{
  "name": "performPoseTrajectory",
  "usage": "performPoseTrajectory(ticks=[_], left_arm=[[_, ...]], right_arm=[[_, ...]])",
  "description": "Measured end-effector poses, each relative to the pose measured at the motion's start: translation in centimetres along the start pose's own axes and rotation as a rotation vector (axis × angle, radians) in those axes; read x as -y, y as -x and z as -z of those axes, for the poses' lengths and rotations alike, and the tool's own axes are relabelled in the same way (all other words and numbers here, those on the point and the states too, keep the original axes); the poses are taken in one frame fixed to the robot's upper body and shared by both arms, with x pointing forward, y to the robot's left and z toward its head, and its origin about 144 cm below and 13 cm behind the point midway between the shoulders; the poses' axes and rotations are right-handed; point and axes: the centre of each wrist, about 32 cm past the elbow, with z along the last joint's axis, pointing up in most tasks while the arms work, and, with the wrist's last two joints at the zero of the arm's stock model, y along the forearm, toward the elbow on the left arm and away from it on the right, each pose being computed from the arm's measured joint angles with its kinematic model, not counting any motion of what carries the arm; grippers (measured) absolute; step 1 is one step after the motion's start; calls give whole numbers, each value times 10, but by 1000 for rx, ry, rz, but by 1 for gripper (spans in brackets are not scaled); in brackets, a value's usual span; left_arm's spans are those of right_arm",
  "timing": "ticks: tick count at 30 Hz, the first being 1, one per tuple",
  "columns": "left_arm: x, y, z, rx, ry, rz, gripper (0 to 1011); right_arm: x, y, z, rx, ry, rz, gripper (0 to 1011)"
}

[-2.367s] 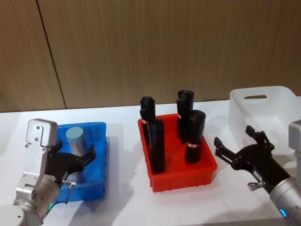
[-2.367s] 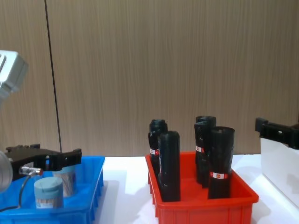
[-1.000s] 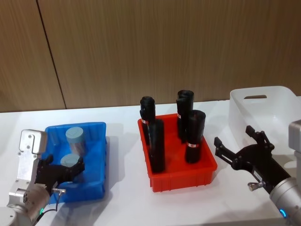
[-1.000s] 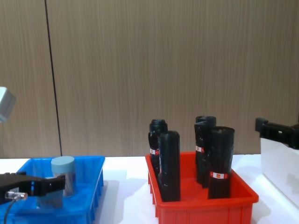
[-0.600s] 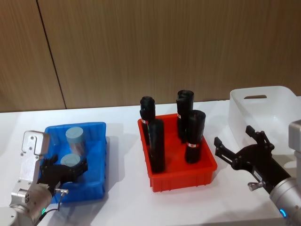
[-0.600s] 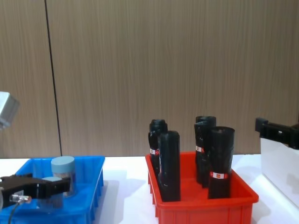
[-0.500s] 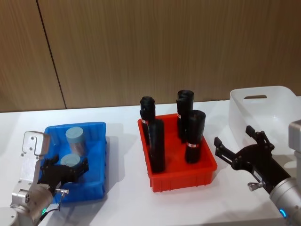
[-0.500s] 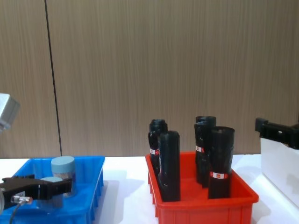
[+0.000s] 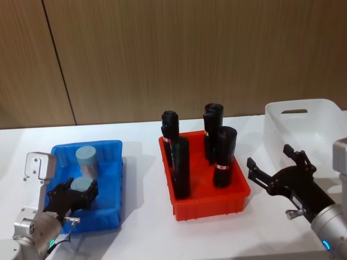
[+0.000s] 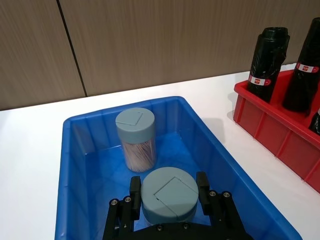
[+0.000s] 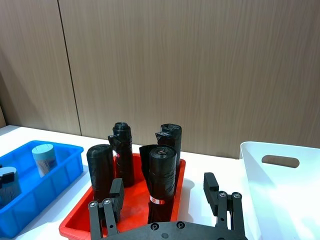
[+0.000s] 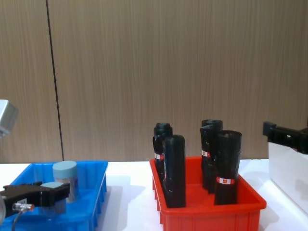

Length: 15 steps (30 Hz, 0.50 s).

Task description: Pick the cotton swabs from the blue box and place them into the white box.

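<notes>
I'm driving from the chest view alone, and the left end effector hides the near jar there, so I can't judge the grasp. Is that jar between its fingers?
Observer: Yes. The left wrist view shows the left end effector with a finger against each side of the lid of the near cotton swab jar.
Operator: Does the other jar crowd it?
Observer: No. The far cotton swab jar stands upright just beyond it in the blue box, apart from the fingers.
Operator: And my right side?
Observer: In the head view the right end effector is open, to the right of the red bin and in front of the white box.
</notes>
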Motion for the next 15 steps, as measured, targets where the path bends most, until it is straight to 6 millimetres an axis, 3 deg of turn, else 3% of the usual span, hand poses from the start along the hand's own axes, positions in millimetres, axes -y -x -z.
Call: performPoseTrajectory(ticks=[15], left_arm=[[-7, 9, -24, 90, 83, 8, 669]], right_arm=[[0, 0, 0, 0, 0, 0, 1002]])
